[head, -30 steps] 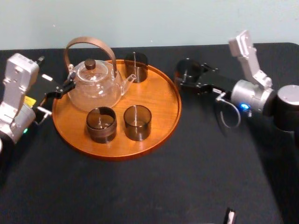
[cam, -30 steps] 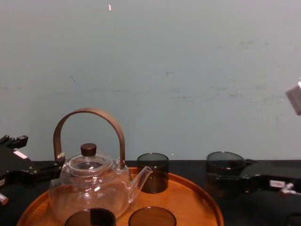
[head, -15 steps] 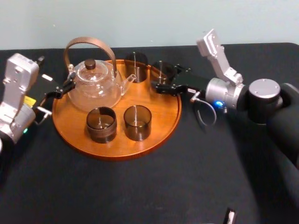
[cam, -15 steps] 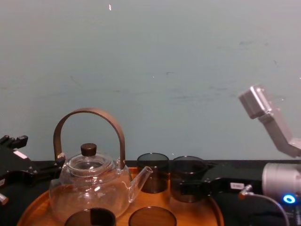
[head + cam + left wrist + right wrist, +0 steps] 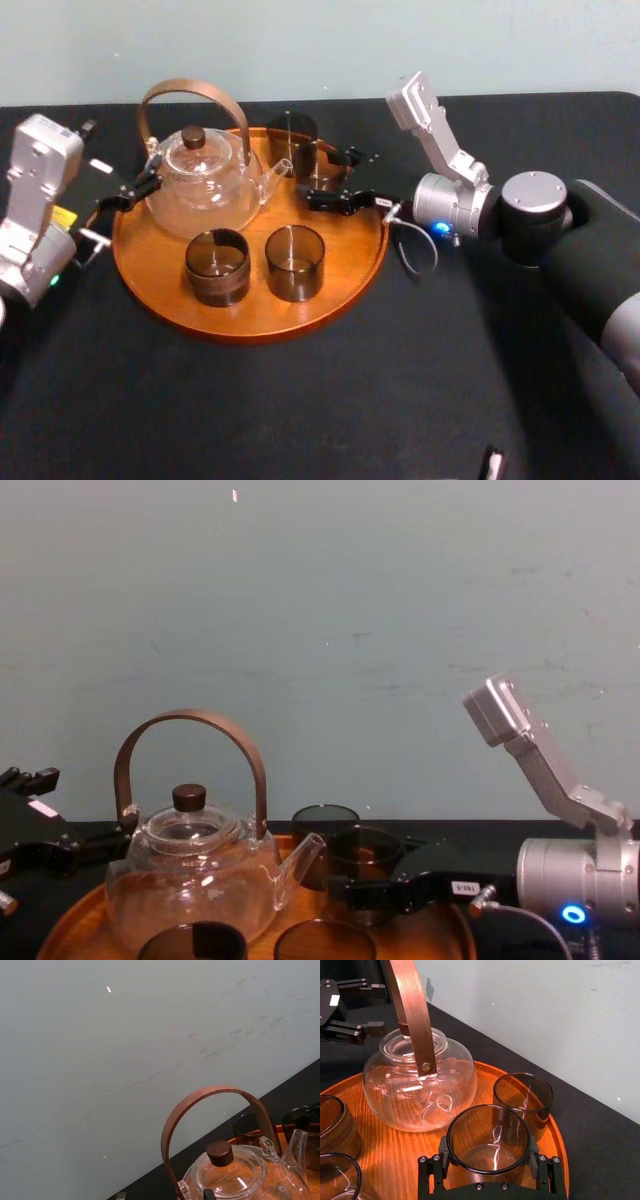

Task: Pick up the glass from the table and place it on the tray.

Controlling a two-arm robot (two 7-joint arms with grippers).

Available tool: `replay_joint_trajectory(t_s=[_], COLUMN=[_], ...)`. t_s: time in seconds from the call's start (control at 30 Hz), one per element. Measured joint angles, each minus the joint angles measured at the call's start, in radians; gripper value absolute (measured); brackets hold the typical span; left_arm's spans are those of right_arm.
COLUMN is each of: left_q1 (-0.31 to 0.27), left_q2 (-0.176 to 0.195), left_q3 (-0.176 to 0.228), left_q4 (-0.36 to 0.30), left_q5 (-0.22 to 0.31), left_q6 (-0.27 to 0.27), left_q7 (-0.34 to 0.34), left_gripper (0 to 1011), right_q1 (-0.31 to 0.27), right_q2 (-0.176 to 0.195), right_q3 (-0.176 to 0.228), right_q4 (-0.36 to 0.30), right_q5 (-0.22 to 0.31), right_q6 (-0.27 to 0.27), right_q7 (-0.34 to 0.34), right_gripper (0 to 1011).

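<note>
The right gripper (image 5: 330,180) is clenching the smoky cylindrical glass (image 5: 487,1146) over the round orange-brown wooden tray (image 5: 352,250) — risking clinking the neighbouring smoky glass (image 5: 523,1096); the left gripper (image 5: 118,205) is idling agape beside the tray.

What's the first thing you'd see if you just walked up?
The big glass teapot with its curved brown handle, sitting on the round wooden tray. Beside its spout, the right gripper holds a smoky glass at the tray's far side. The left gripper is parked by the tray's left edge.

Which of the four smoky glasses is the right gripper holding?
The glass between the right gripper's fingers, by the teapot's spout over the tray; the other three stand free. The left gripper rests beside the tray.
</note>
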Motion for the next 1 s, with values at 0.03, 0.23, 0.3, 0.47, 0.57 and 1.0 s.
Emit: replay_joint_trajectory(t_s=[0.03,0.23,0.3,0.47,0.57,1.0], left_q1=[0.000,0.000,0.000,0.000,0.000,0.000], left_q2=[0.000,0.000,0.000,0.000,0.000,0.000], left_q3=[0.000,0.000,0.000,0.000,0.000,0.000], left_q4=[0.000,0.000,0.000,0.000,0.000,0.000], left_q5=[0.000,0.000,0.000,0.000,0.000,0.000], left_q6=[0.000,0.000,0.000,0.000,0.000,0.000], left_q7=[0.000,0.000,0.000,0.000,0.000,0.000], left_gripper=[1001,1001,1001,1001,1001,1001], right_q1=[0.000,0.001,0.000,-0.001,-0.001,0.003], right_q2=[0.000,-0.007,-0.009,-0.012,-0.014,-0.028], right_q3=[0.000,0.007,0.009,0.015,0.018,0.030], right_q4=[0.000,0.014,0.018,0.030,0.035,0.063], right_q5=[0.000,-0.005,-0.006,-0.009,-0.011,-0.019], right_q6=[0.000,-0.001,-0.002,-0.005,-0.006,-0.014], right_q7=[0.000,0.003,0.003,0.007,0.007,0.007], right_gripper=[906,906,906,906,906,906])
